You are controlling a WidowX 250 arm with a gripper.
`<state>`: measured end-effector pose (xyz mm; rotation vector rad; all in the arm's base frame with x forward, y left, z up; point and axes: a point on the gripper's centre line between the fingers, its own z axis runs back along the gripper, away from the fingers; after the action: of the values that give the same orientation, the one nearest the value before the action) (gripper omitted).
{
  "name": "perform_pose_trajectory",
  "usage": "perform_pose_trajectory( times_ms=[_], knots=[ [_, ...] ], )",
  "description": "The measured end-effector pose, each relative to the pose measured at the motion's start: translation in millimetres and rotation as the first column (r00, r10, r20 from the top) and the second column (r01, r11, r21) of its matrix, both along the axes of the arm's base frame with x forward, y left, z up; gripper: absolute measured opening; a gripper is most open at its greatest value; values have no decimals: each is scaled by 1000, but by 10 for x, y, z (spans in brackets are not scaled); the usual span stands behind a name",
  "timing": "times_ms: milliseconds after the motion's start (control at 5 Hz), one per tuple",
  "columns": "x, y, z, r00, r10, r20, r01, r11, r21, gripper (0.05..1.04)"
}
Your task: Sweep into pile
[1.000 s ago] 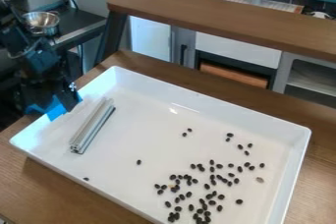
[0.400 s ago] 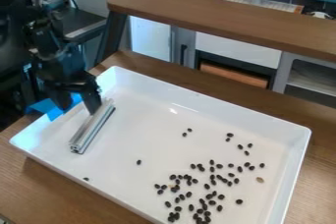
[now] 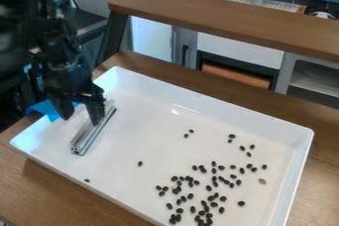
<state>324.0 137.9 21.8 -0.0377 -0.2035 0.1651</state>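
Fingers spread wide, the black gripper hangs at the silver metal bar in the white tray holding dark beans.

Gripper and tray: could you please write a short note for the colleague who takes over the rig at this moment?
Gripper: open, over the upper end of the metal bar; I cannot tell if it touches.
Bar: lying at the left of the white tray.
Beans: mostly loosely scattered at the tray's near right, a few apart.
Done: no neat pile made.
Left: probably grip the bar, then sweep the beans together.
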Motion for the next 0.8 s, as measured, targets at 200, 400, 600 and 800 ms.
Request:
perform_pose_trajectory(
  times_ms=[200, 400, 600, 800],
  knots=[
    [7, -2, -27, 1000, 4, 9, -4, 1000, 25, 1000],
    [7, -13, -43, 1000, 10, 6, -10, 999, 43, 1000],
    [4, -26, -46, 1000, 2, -3, -1, 999, 50, 969],
    [-35, -54, -85, 1000, -1, -21, 2, 998, 64, 665]
  ],
)
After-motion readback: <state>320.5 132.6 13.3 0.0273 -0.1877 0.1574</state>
